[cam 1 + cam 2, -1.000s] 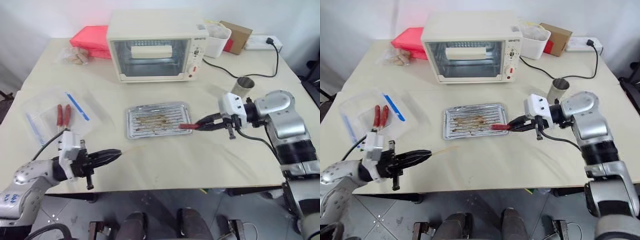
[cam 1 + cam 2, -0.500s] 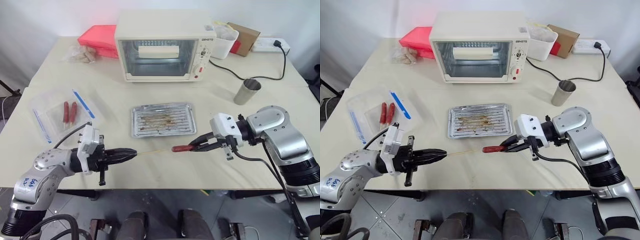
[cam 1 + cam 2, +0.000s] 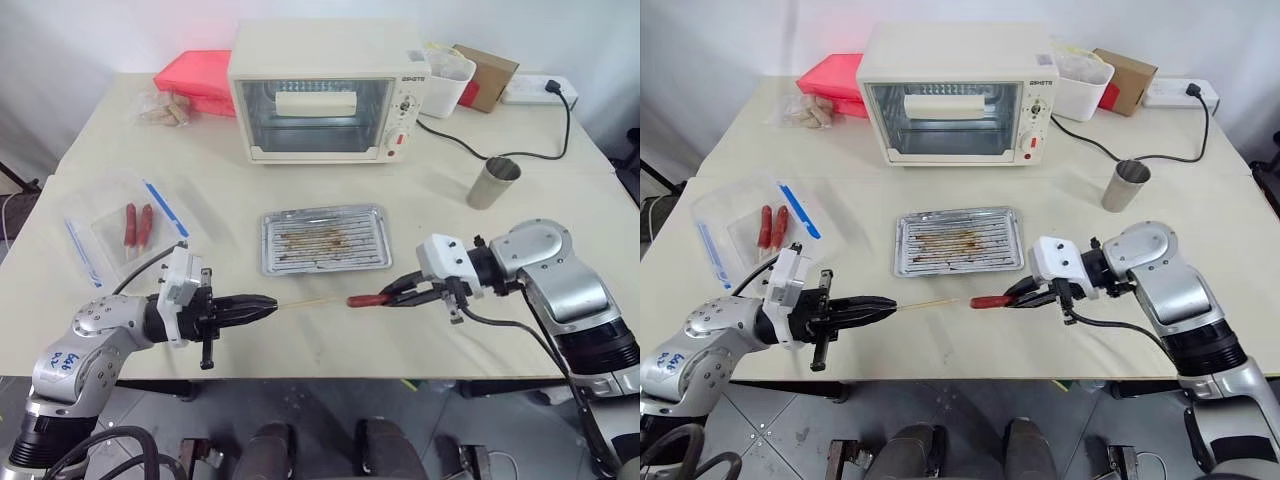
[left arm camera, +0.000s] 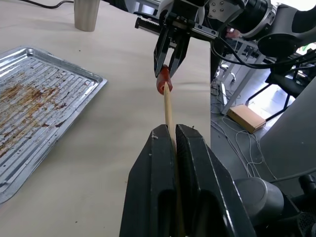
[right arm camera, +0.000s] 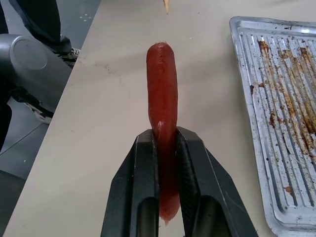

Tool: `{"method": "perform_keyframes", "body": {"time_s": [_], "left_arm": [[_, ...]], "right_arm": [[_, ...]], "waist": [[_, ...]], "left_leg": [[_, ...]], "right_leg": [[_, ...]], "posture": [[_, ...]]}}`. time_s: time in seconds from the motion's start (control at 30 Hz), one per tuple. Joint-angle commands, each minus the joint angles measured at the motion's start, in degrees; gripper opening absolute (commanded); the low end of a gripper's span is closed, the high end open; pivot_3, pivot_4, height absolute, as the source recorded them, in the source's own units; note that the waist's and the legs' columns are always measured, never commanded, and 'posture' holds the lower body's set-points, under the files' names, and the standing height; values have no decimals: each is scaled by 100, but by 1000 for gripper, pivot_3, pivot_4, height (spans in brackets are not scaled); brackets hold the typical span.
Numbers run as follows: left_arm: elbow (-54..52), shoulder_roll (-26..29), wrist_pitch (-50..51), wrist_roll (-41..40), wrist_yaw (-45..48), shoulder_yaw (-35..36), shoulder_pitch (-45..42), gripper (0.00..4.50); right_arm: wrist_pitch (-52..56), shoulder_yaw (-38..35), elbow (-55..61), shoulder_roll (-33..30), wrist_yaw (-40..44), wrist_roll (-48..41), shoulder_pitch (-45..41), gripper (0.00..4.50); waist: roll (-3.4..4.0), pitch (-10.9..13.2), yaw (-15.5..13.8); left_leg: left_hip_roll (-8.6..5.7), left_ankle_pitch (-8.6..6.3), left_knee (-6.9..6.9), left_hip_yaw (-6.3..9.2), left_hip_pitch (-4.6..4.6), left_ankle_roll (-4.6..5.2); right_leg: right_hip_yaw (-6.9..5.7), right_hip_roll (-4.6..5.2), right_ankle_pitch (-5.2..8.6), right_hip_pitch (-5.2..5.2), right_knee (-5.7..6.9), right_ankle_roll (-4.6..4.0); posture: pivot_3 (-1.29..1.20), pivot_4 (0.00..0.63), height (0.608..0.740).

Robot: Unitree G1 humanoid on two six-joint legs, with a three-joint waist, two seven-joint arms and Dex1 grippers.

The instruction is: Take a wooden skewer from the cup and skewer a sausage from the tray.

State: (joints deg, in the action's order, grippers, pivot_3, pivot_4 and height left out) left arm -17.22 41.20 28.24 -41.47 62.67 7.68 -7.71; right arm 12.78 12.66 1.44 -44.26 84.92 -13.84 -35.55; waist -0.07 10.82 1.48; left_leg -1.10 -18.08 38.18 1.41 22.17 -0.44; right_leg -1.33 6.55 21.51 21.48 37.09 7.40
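While my left gripper [image 3: 262,304] clamps the wooden skewer [image 3: 305,304] level, its tip aims toward three o'clock at the sausage [image 3: 366,299] pinched in my right gripper [image 3: 400,293], both lying end-to-end on one line at the tray's [image 3: 325,239] six o'clock.

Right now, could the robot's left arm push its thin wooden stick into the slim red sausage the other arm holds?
Probably yes. The thin wooden stick points straight at the slim red sausage's free end, with nothing between them above the table.
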Motion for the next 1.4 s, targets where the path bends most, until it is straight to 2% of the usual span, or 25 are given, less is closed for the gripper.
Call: {"method": "perform_keyframes", "body": {"time_s": [0.03, 0.67, 1.4], "left_arm": [[-131, -57, -21, -25, 1, -44, -52, 0], [-82, -34, -27, 34, 45, -72, 40, 0], [-31, -234, -80, 132, -40, -154, -8, 0]], "right_arm": [[-2, -42, 129, 66, -42, -105, -70, 190], [-200, -176, -233, 5, 30, -136, -121, 190], [-7, -132, 135, -153, 169, -384, -73, 190]], "waist": [[0, 0, 0], [0, 0, 0], [0, 0, -2]], "left_leg": [[0, 0, 0, 0, 0, 0], [-1, 0, 1, 1, 0, 0], [-2, 0, 3, 1, 0, 0]], "right_leg": [[-1, 0, 0, 0, 0, 0], [-1, -1, 0, -1, 1, 0], [-1, -1, 0, -1, 2, 0]], "posture": [[0, 150, 740], [0, 150, 740], [0, 150, 740]]}}
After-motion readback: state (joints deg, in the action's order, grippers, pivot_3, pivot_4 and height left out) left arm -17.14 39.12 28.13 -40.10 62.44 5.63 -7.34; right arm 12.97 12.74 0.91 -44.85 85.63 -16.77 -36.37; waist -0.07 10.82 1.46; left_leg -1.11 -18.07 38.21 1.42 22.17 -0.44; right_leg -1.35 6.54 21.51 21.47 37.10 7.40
